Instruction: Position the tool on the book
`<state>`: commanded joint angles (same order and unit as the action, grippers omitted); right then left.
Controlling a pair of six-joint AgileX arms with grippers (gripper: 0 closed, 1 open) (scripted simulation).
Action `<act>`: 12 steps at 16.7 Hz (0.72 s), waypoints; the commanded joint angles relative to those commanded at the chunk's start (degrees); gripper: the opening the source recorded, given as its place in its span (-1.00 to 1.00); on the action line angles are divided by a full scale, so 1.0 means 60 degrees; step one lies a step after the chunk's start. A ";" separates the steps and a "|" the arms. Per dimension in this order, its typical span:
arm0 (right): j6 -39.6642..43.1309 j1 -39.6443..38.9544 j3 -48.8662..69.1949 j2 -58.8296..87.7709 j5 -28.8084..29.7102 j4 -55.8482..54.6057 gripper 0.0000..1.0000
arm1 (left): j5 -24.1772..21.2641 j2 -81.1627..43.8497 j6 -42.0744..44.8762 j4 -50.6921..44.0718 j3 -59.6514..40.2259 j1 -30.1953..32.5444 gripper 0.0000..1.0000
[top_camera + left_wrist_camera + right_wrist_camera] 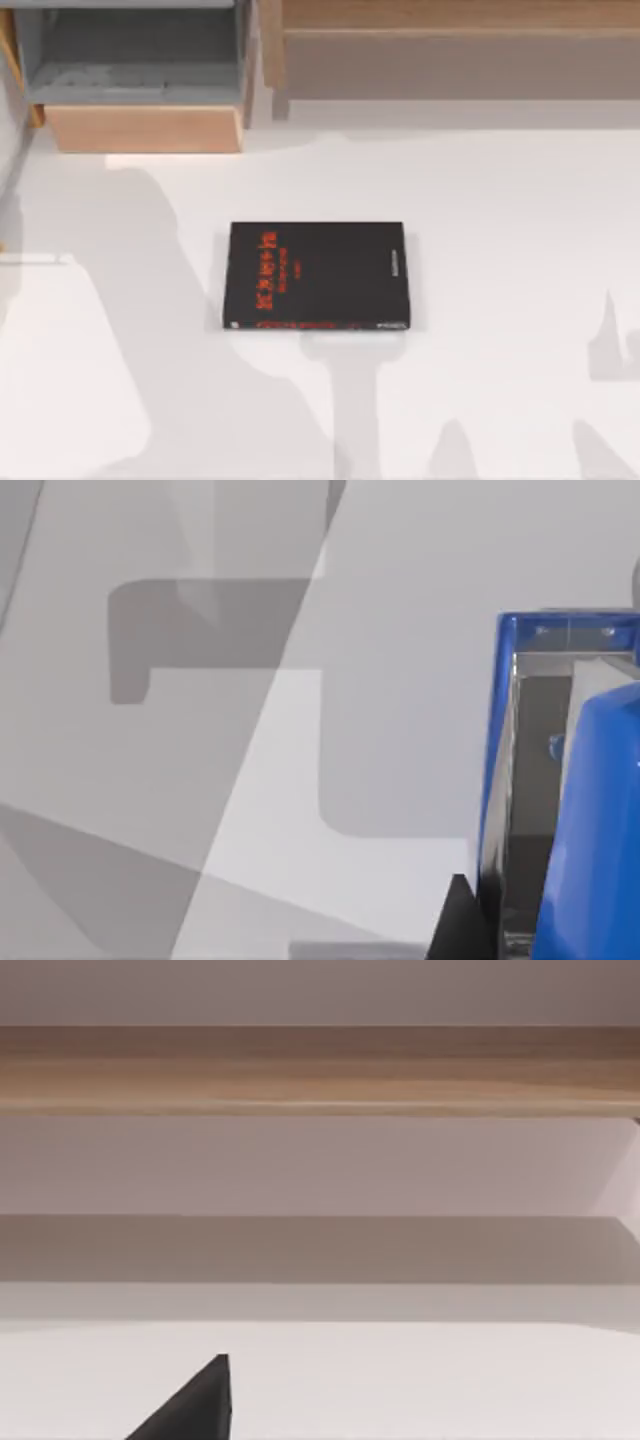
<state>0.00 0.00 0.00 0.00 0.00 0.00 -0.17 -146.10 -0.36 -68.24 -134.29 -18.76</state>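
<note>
We're looking down on a white table (500,200), and the book (318,276) lies flat near its middle, black cover up, red lettering toward the top view's left and small white print along its edges. Nothing rests on that cover.

Over to our left wrist view: there's the tool (590,810), glossy bright blue, close against the camera, a blue frame with a pale metallic inner edge and a darker recess inside it. Right beside it, a black tip of our left gripper (455,925) pokes up at the tool's lower end. Whether the fingers are clamped on the tool or merely next to it, we cannot tell. Beyond the tool, bare table with blocky shadows across it.

How far the book lies from the tool we cannot tell.

On our right wrist view, one black fingertip (195,1405) of the right gripper, white table under it, a wooden ledge (320,1070) across the far side.
</note>
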 joint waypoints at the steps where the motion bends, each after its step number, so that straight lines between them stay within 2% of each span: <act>1: 0.0000 0.0000 0.0000 0.0000 0.0000 0.0000 1.00 | 0.0018 0.0340 -0.0058 -0.0009 0.0063 -0.0009 -1.00; 7: 0.0000 0.0000 0.0000 0.0000 0.0000 0.0000 1.00 | -0.0015 0.2951 -0.0591 -0.0086 0.0577 0.0587 -1.00; 12: 0.0000 0.0000 0.0000 0.0000 0.0000 0.0000 1.00 | -0.0091 0.4382 -0.1750 -0.0176 0.1436 0.2288 -1.00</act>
<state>0.00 0.00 0.00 0.00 0.00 0.00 -0.72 -119.81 -10.86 -69.30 -125.68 -5.03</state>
